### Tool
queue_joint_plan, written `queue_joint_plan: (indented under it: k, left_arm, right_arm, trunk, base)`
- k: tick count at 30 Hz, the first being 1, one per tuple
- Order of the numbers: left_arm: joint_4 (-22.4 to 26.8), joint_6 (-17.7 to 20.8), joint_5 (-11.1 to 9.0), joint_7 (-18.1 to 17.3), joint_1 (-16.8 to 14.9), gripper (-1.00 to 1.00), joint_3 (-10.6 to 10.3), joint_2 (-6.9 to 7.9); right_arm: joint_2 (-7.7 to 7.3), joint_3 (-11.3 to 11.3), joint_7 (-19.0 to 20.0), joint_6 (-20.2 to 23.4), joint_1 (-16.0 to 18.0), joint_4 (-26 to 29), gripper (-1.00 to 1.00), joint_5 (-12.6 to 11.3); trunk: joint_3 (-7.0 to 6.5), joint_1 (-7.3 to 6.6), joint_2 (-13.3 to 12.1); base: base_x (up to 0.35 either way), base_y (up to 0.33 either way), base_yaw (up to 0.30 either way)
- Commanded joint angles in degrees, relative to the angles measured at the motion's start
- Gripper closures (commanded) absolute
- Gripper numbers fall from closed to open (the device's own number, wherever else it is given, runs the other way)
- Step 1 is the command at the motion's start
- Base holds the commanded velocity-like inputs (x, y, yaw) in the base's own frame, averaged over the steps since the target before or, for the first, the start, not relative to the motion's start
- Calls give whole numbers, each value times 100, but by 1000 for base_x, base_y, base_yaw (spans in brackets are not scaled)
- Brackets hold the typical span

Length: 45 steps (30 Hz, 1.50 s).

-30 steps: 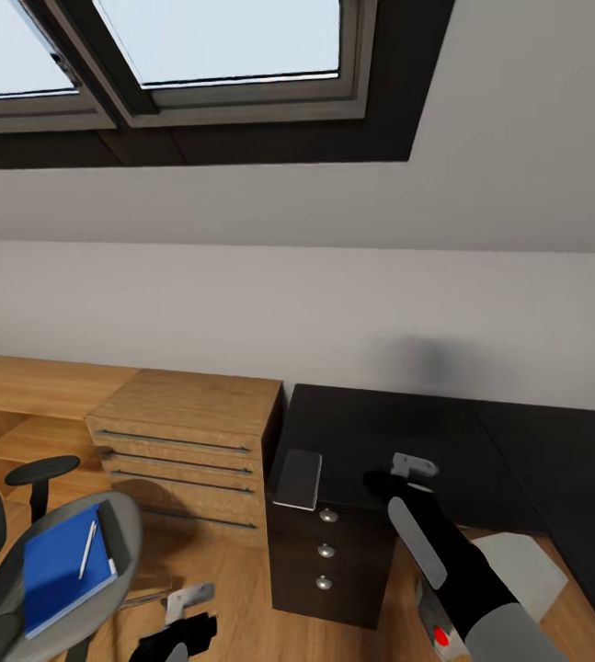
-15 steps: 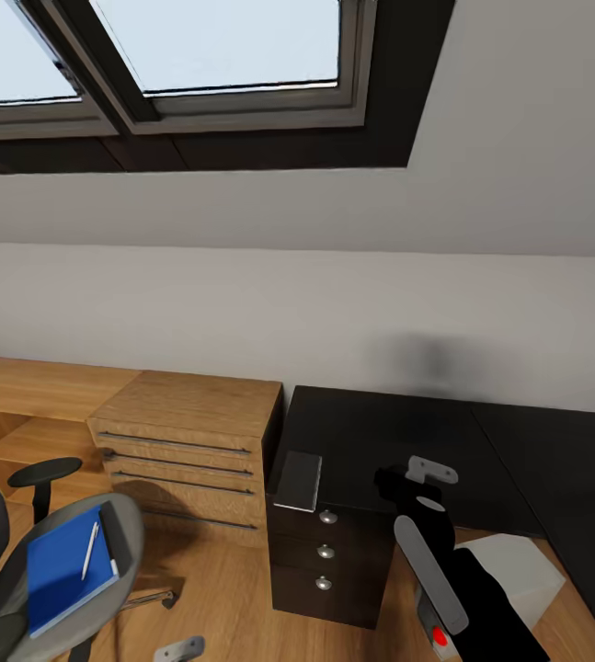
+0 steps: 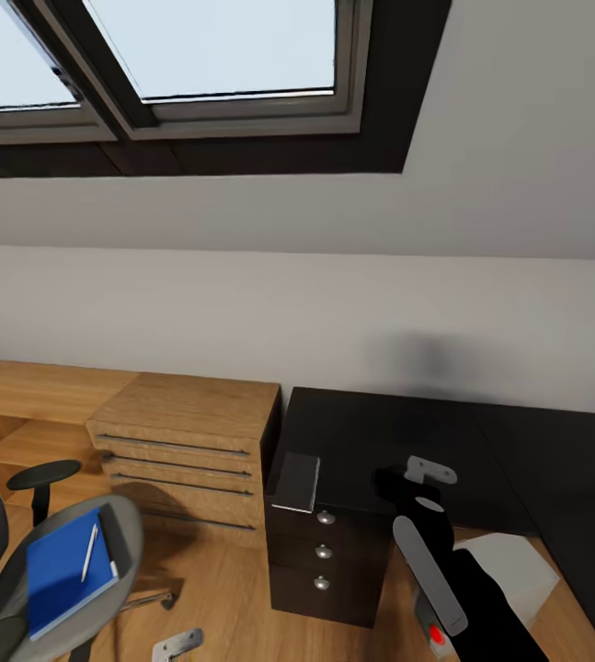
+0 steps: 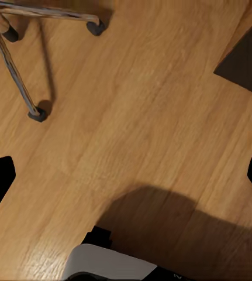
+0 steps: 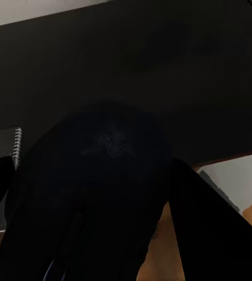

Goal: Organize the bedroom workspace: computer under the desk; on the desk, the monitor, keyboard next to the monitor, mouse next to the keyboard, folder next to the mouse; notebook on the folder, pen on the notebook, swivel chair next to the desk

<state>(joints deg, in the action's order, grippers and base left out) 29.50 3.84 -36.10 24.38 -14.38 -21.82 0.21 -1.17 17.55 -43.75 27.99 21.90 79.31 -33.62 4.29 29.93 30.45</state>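
Observation:
My right gripper point(image 3: 409, 480) hovers over the front edge of the black desk point(image 3: 380, 428), shut on the black mouse point(image 5: 96, 193), which shows close up in the right wrist view. The dark-grey notebook point(image 3: 298, 481) lies on the desk corner above the drawer unit, and its spiral edge point(image 5: 2, 153) shows beside the mouse. On the swivel chair point(image 3: 128, 538) at lower left lies the blue folder point(image 3: 58, 575) with the white pen point(image 3: 88, 550) on it. The light-grey computer point(image 3: 518, 570) stands below the desk. My left gripper point(image 4: 126, 181) hangs open, low over the floor.
A light wooden drawer chest point(image 3: 187, 432) stands against the desk's left side, with a low wooden shelf running left from it. The chair's chrome base and casters point(image 4: 20, 88) are on the wood floor near my left gripper. A sloped wall with skylights rises behind.
My left gripper has dropped toward the floor, mostly leaving the head view. My right gripper with the mouse has shifted slightly right over the desk edge. The camera has tilted a little.

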Motion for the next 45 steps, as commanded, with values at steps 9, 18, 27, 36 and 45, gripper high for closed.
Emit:
queue_joint_plan:
  k: [9,18,27,36,45]
  left_arm:
    - [-230,-17,-8,49,-3,-100,-35,8]
    - [-692,-341,-12,49,-3,-100,-25,37]
    - [-1960,-1728,-23,-372,-3,-100,-17,3]
    - [-2632,-2620,-37,-886,-3,-100,-14,-21]
    - [-2815,-4105,-36,-915,-1,-100,-16,-206]
  right_arm:
    - [0,7,-55,5,9,0,100,-57]
    - [3,12,-55,5,11,-19,100,-57]
    - [10,19,-55,5,9,-29,100,-76]
    - [12,23,-55,5,9,-30,100,-85]
    - [12,29,-55,5,11,-30,100,-68]
  trunk:
    - [-150,-195,-352]
    - [-302,-393,-713]
    - [-294,-415,-753]
    - [-247,-415,-753]
    - [-190,-415,-753]
  base:
    - [0,0,-283]
    - [0,0,-296]
    - [0,0,-284]
    - [0,0,-231]
    - [0,0,-189]
